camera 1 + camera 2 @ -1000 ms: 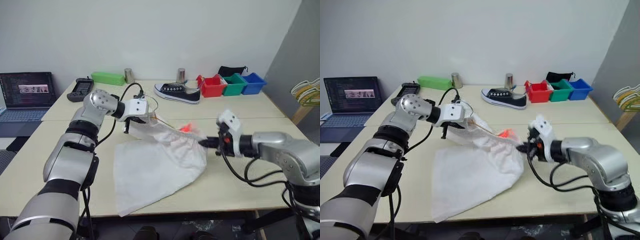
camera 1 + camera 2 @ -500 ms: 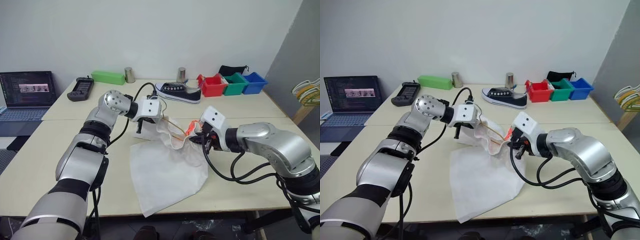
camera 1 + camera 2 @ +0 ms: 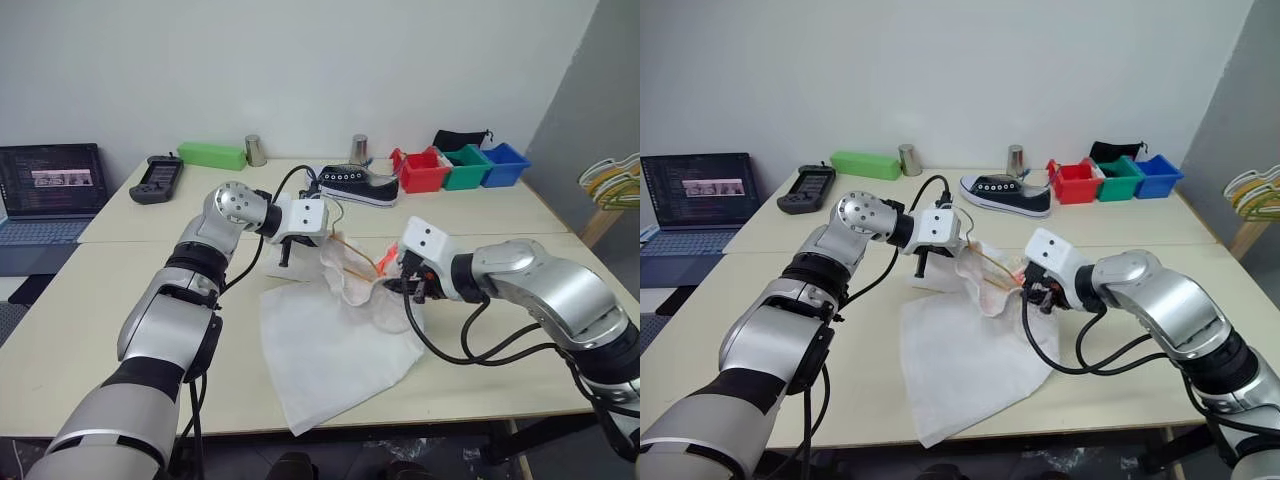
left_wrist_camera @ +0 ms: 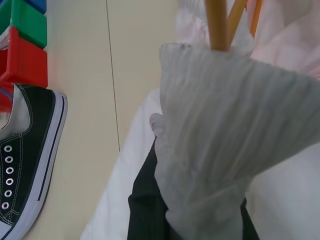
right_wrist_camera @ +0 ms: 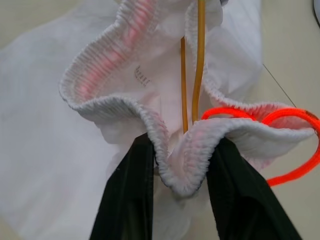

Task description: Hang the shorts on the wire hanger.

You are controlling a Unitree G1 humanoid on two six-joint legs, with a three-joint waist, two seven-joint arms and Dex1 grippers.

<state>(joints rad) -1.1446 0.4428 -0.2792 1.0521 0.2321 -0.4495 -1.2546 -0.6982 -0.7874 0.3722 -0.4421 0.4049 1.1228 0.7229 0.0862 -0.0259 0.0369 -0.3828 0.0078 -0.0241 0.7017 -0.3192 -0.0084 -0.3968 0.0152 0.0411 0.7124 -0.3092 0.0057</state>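
Note:
The white shorts [image 3: 335,340] lie spread on the table, with the gathered waistband [image 5: 100,65] lifted and bunched between both grippers. The thin tan wire hanger [image 5: 199,60] runs inside the waistband opening, also seen as wire hanger [image 3: 352,250]. My left gripper [image 3: 288,252] is shut on the far side of the waistband [image 4: 220,130]. My right gripper [image 5: 181,150] stands open, with a fold of waistband lying between its black fingers [image 5: 125,200]. An orange-red drawstring [image 5: 280,130] loops out beside it.
A black sneaker [image 3: 357,186] lies behind the shorts. Red [image 3: 425,172], green [image 3: 466,166] and blue [image 3: 505,163] bins stand at the back right. A laptop [image 3: 50,190], a black controller [image 3: 152,180] and a green box [image 3: 212,155] are at the back left. More hangers [image 3: 612,180] are at the right edge.
My right gripper has swung in toward the left one, so the stretched waistband has gone slack and bunched. Its fingers have parted from their grip on the waistband. The left gripper still holds.

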